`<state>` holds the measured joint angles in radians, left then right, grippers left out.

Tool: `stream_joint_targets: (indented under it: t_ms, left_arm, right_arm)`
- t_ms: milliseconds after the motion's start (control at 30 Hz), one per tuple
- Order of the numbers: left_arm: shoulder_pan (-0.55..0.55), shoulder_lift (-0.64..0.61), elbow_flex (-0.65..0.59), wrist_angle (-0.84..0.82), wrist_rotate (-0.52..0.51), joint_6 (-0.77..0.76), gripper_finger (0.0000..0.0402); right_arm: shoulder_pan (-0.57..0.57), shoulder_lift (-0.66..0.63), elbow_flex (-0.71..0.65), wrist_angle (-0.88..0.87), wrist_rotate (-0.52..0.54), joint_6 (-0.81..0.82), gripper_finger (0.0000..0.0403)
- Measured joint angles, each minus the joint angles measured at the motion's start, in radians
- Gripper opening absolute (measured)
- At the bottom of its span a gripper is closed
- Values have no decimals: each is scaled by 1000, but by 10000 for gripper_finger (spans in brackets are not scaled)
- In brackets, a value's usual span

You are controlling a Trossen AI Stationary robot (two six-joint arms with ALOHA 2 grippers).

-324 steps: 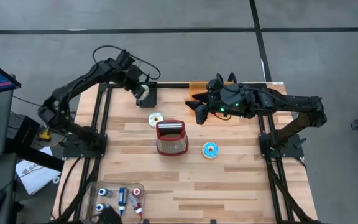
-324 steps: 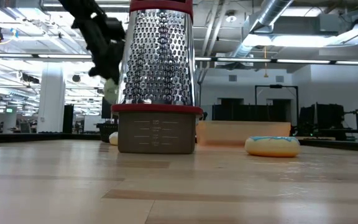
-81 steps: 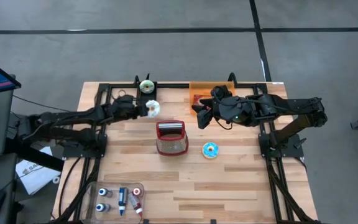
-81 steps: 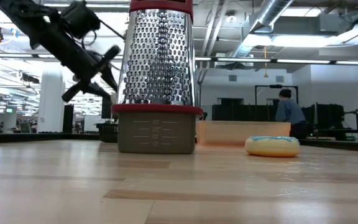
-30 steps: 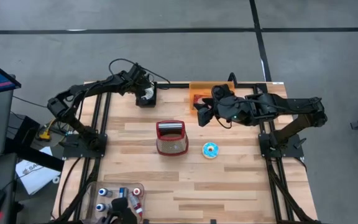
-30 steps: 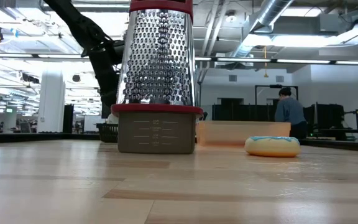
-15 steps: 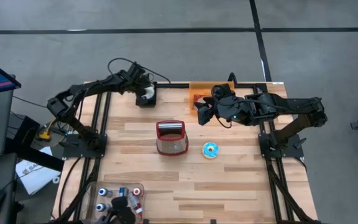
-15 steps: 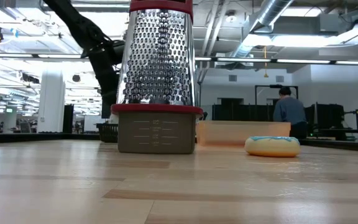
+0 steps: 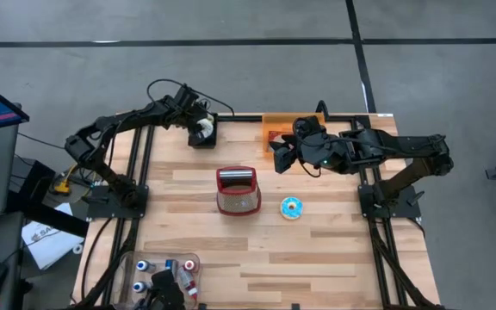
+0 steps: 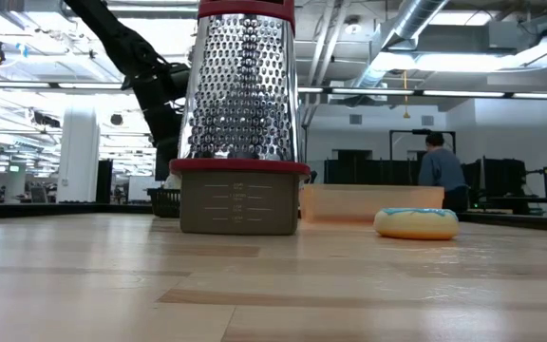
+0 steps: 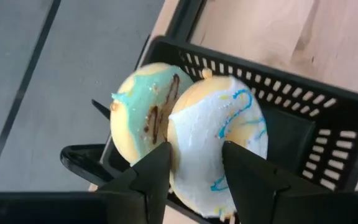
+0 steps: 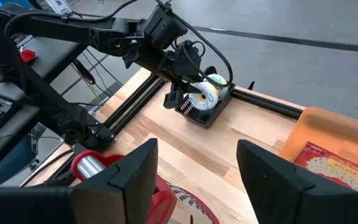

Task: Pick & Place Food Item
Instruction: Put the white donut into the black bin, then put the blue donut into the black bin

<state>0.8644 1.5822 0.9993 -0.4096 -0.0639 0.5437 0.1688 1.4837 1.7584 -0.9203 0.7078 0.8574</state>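
Two doughnuts occupy your black basket [image 11: 328, 143] at the table's 11 o'clock. Left gripper [image 11: 194, 163] fingers straddle the white-iced doughnut [image 11: 219, 146], partly spread. Right gripper [image 12: 194, 165] hovers spread, empty.

Both arms are matte black, jointed tubular links with black cables looping loosely near the wrists; the left gripper [image 11: 194, 180] and right gripper [image 12: 194, 180] have flat, angular black fingers
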Motion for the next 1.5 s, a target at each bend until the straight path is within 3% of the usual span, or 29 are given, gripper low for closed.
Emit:
stream_joint_targets:
  t_ms: [800,1300,1500]
  left_arm:
    - [1,0,0,53,-10,-8,156]
    - [11,-5,0,51,-25,-51,202]
    - [15,-69,0,49,-9,-124,208]
  right_arm:
    - [0,0,0,-1,0,8,211]
    - [1,0,0,-2,0,11,211]
    - [1,0,0,-3,0,10,211]
